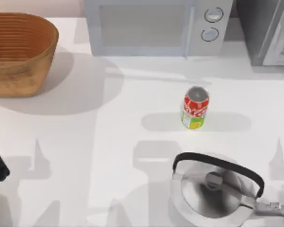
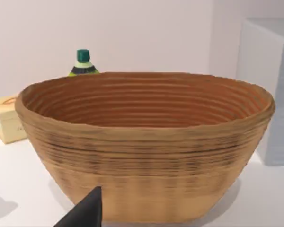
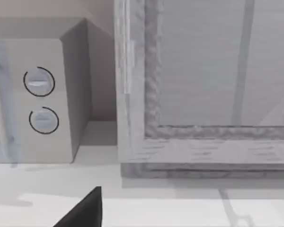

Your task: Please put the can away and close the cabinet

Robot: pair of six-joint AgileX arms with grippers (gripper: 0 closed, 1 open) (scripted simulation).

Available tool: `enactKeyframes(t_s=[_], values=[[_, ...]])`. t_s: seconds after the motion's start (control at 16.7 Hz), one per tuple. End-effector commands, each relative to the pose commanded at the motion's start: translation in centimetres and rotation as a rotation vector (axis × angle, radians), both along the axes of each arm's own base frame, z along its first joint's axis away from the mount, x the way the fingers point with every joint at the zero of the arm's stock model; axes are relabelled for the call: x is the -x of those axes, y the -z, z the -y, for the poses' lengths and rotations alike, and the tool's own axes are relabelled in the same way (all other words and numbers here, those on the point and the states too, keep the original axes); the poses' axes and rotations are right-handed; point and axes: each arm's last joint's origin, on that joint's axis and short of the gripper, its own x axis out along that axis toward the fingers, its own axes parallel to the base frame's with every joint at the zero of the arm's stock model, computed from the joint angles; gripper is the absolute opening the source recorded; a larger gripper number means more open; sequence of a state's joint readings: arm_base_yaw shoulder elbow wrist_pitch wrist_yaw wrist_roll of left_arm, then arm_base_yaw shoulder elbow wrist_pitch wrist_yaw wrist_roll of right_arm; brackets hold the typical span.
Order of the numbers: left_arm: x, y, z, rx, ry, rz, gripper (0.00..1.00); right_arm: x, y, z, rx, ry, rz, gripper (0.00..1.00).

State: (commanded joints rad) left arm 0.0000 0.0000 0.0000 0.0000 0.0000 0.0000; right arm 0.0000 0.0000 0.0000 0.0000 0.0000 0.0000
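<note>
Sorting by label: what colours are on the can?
Red label, white lettering, yellow-green lower band, silver top on the can; top view.

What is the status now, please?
Left pincer faces the basket, right pincer faces the cabinet. Can upright mid-table, untouched. Kettle stands near it.

A white microwave (image 3: pixel 38 94) stands on the white table (image 3: pixel 38 208), its two round dials (image 3: pixel 39 82) stacked one above the other on its front panel. Just beside it, across a narrow gap, sits a grey cabinet (image 3: pixel 203 142) with a textured frame around a pale inner panel. A dark fingertip of the right gripper (image 3: pixel 83 210) juts into the foreground above the tabletop.
</note>
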Motion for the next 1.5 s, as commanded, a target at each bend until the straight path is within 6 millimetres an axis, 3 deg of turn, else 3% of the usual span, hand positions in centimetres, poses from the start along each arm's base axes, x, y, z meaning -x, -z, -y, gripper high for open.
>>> enactKeyframes(t_s=[0.24,0.54,0.72,0.9,1.02,1.2,1.32,1.5], values=[[0.0,0.0,0.0,0.000,0.000,0.000,1.00,0.0,-0.7,-0.2,-0.011,-0.014,-0.004,1.00],[0.0,0.0,0.0,0.000,0.000,0.000,1.00,-1.3,-5.0,-1.7,-0.080,-0.109,-0.067,1.00],[0.0,0.0,0.0,0.000,0.000,0.000,1.00,-4.1,-8.1,-3.7,-0.128,-0.170,-0.166,1.00],[0.0,0.0,0.0,0.000,0.000,0.000,1.00,-8.8,-9.4,-7.4,-0.159,-0.200,-0.324,1.00],[0.0,0.0,0.0,0.000,0.000,0.000,1.00,-12.2,-8.8,-10.8,-0.160,-0.194,-0.436,1.00],[0.0,0.0,0.0,0.000,0.000,0.000,1.00,-15.9,-5.9,-16.0,-0.132,-0.145,-0.586,1.00],[0.0,0.0,0.0,0.000,0.000,0.000,1.00,-17.1,-3.2,-18.9,-0.095,-0.096,-0.668,1.00],[0.0,0.0,0.0,0.000,0.000,0.000,1.00,-17.6,0.3,-21.6,-0.035,-0.026,-0.757,1.00]])
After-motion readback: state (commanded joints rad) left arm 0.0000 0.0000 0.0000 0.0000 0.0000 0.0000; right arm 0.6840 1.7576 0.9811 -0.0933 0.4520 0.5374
